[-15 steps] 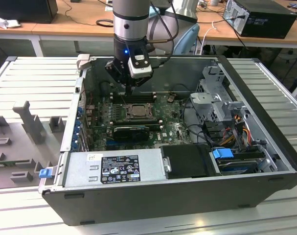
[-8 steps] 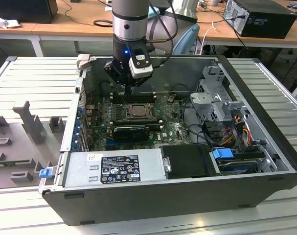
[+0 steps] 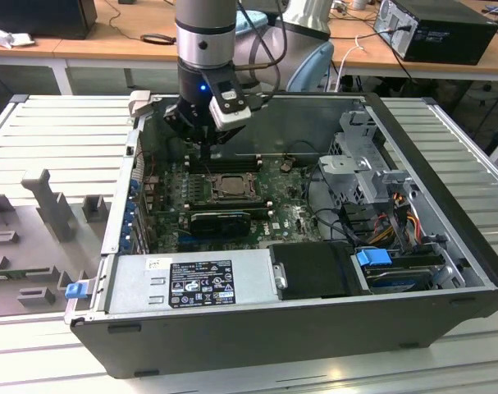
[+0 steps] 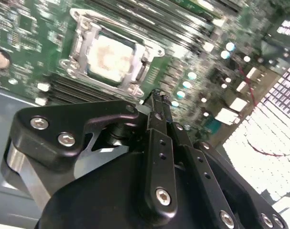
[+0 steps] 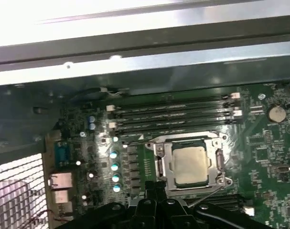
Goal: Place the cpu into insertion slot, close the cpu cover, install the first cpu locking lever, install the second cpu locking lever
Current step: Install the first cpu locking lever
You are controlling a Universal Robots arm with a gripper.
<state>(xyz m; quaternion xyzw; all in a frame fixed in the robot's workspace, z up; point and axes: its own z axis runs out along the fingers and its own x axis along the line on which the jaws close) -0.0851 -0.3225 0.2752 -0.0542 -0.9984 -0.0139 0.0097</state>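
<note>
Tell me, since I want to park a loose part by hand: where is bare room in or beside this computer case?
Free: the ribbed grey table beyond the computer case on the exterior view's left, and again on its right. Crowded: the green motherboard around the cpu, cpu cover, memory slots and gripper; cables fill the drive-cage side.

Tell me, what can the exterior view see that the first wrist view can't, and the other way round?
The exterior view takes in the whole open computer case, its power supply, the drive cage, the wooden desks behind, and the arm reaching in from above. The first wrist view shows close detail: the cpu with its pale face sitting in the insertion slot, the cpu cover down around it, and a round coin battery. Both show the green motherboard, the long memory slots and the socket area.
</note>
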